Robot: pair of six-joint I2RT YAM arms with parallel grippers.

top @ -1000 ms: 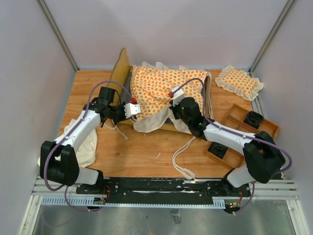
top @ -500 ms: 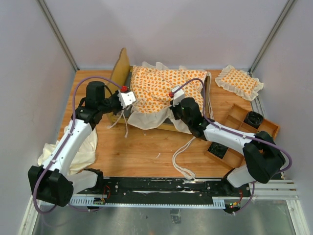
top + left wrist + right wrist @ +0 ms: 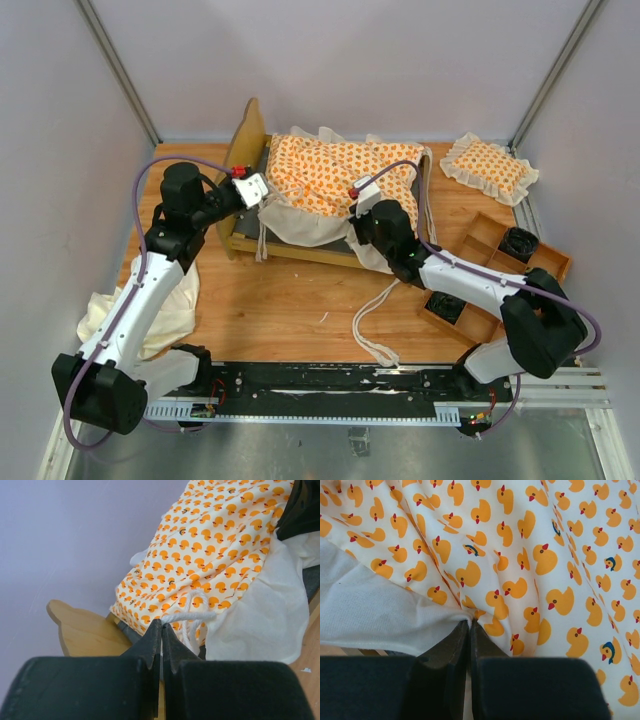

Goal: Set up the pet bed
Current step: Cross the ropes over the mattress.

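Two pinches on the blanket (image 3: 330, 172), draped across the bed frame (image 3: 244, 140) at the far middle of the table (image 3: 290, 300). With the left gripper (image 3: 161, 626), clenches a white tie string (image 3: 192, 614) at the blanket's left end, beside the frame's tall end board. With the right gripper (image 3: 469, 624), nips the fabric where orange print meets cream ruffle, on the near side.

Both end effectors (image 3: 161, 626) (image 3: 469, 626) pinched closed
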